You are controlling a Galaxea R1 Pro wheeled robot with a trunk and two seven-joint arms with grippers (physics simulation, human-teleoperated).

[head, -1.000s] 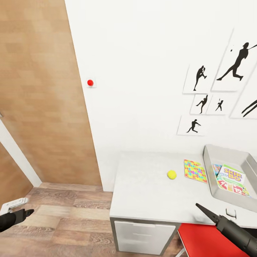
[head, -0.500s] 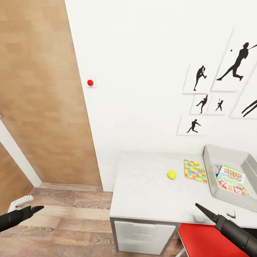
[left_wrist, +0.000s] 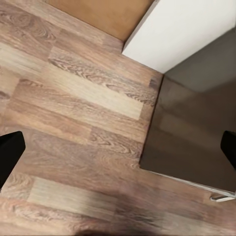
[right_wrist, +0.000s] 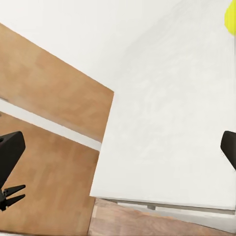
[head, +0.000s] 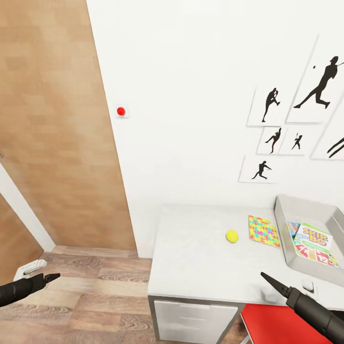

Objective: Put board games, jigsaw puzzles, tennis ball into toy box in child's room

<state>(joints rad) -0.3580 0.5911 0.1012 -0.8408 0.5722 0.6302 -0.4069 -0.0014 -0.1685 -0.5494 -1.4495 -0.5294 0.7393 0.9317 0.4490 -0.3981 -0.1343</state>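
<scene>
You are facing a white wall [head: 191,119] hung with black silhouette pictures [head: 286,129], with a wooden door [head: 52,129] beside it and wood-plank floor [head: 91,291] below. The table [head: 200,263], pale and speckled, stands against the wall ahead of your right gripper [head: 263,276].

That gripper hovers over the table's near edge, pointing toward the wall. In the right wrist view its two fingertips [right_wrist: 10,152] sit at opposite edges of the picture, so the jaws stand wide apart with nothing between them. Beyond the jaws lies bare tabletop [right_wrist: 172,128], and the tennis ball [head: 232,236] rests farther ahead of them, well apart. Just past the ball, one jigsaw puzzle [head: 263,231] lies flat on the table. Beside it, farther to the right of your jaws, the toy box [head: 286,215] sits on the table with a green and white board game [head: 315,244] lying inside, over something blue whose kind you cannot tell.

Your left gripper [head: 53,276] hangs low over the floor, well clear of the table. In the left wrist view its fingertips [left_wrist: 9,155] also sit at opposite edges, so those jaws are wide too and hold nothing. Beneath them is plank floor [left_wrist: 73,98] and the dark side of a cabinet [left_wrist: 196,142]. A small white part of your left arm sits just behind the left jaws.
</scene>
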